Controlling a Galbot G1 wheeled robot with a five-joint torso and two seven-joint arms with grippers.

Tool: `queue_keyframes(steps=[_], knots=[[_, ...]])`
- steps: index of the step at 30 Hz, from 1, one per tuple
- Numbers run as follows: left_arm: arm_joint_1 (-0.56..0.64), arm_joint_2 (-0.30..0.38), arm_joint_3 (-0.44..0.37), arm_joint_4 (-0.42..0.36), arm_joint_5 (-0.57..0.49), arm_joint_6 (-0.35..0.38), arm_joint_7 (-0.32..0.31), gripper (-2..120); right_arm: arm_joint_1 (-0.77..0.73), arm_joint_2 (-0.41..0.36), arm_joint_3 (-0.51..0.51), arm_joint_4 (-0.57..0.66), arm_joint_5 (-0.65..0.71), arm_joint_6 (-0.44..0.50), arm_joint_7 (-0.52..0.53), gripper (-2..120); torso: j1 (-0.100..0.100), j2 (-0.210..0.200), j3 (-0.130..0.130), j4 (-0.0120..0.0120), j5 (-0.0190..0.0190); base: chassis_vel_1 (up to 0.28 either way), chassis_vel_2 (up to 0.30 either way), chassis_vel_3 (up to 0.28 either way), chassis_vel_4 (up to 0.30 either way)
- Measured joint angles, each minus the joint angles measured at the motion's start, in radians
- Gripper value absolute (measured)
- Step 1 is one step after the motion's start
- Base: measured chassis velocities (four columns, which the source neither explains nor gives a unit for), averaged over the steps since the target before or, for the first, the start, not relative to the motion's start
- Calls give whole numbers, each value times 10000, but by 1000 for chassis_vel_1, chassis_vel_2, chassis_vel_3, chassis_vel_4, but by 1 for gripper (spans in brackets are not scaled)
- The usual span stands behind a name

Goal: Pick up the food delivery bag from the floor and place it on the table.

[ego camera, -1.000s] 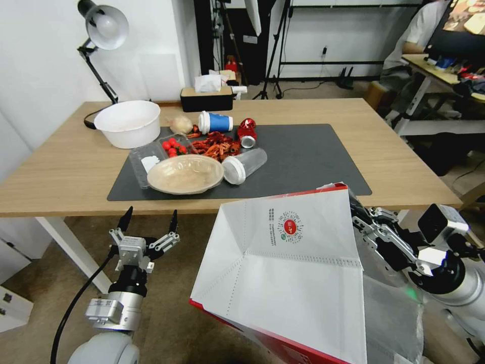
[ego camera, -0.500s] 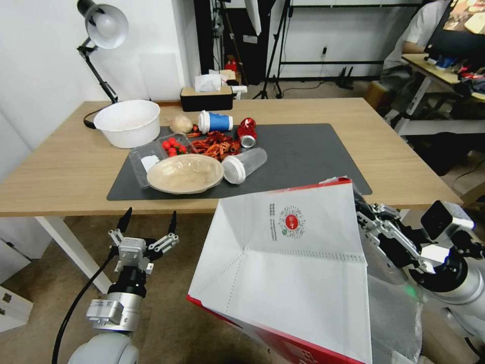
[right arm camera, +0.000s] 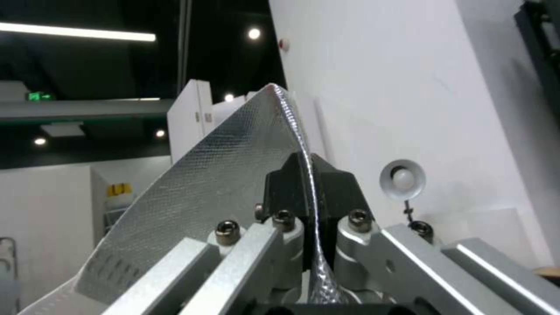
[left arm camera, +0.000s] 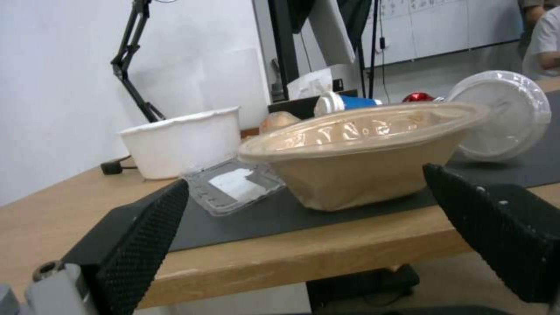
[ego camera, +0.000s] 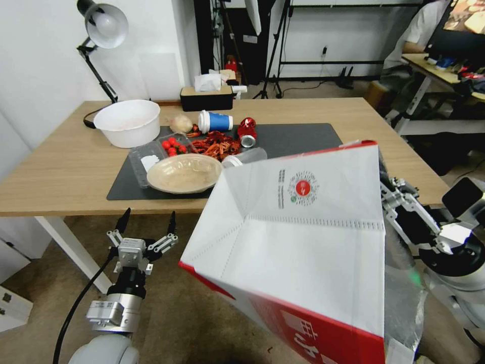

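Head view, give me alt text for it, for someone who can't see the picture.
A large white food delivery bag with red trim hangs tilted in the air before a light-wood table, pinched at its edge by the right gripper. The left gripper hovers open below the table's front edge, over brown carpet. Food containers sit on a dark mat.

Food delivery bag: large, white paper-like, red side panel and red trim, small round red logo on the white face, silver foil edge at its right side. Tilted, off the floor, in front of the near edge of the table, its top overlapping the dark grey mat. Floor: brownish carpet. Table: light wood, white leg. In the right wrist view the foil edge is pinched.
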Motion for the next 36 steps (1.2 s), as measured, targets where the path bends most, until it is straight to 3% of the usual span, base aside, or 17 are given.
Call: queue_keyframes(steps=[11, 25, 36], knots=[[94, -19, 66, -64, 5, -47, -68, 100, 1207, -479, -35, 201, 590, 843, 2703, 0, -4, -12, -6, 2, 0, 0, 0, 0, 0], [158, -48, 93, -107, 74, -45, -82, 100, 2286, -651, -318, -47, 694, 1578, 5060, 0, -7, -18, -10, 1, 0, 0, 0, 0, 0], [153, -83, 129, -38, 104, -55, -82, 100, 2990, -635, -529, -612, 1009, 1970, 6299, 0, -8, -21, -11, 1, 1, 0, 0, 0, 0]])
